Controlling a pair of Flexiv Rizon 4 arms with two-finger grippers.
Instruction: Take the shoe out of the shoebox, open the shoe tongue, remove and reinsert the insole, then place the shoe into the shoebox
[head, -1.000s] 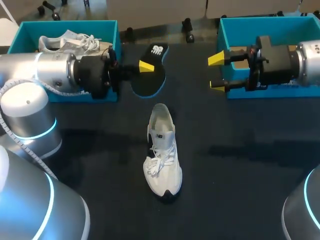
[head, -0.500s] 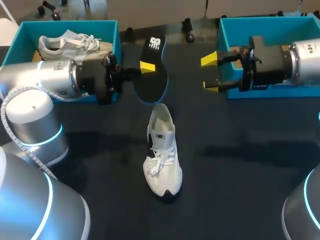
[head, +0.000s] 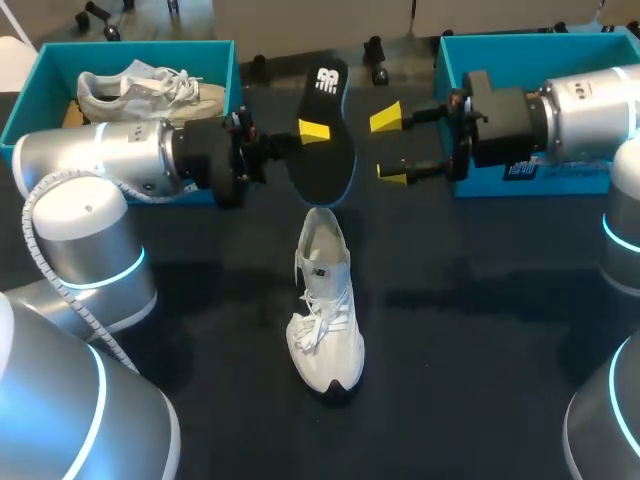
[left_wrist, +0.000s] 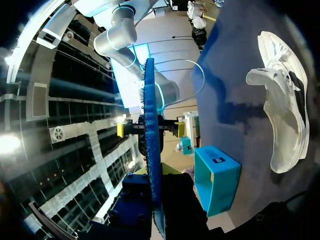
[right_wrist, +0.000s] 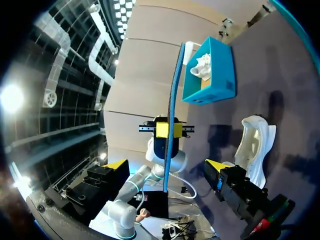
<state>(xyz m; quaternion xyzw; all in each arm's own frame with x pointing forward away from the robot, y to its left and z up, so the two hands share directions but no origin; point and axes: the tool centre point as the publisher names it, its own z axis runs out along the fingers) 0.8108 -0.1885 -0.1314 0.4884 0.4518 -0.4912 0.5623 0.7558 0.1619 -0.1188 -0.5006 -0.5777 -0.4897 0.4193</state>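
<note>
1. My left pincer (head: 312, 133) is clamped on the black insole (head: 326, 155). In the right wrist view the insole (right_wrist: 173, 85) shows edge-on with a yellow tip pressed against each face.
2. The insole is held up off the bench (head: 480, 330), face up with its blue rim showing. In the head view its near end sits just beyond the heel of the shoe (head: 322, 300).
3. The white shoe stands on its sole in the middle of the bench, toe toward me, laces loose, mouth open upward. It is outside both boxes.
4. My right pincer (head: 390, 147) is spread wide and holds nothing. It faces the insole from the right, close by but not touching.
5. At the far left, the left shoebox (head: 228, 70) holds a second shoe (head: 140, 88), also white. The right shoebox (head: 520, 50) sits at the far right, partly behind my right arm — I cannot tell what is in it.
</note>
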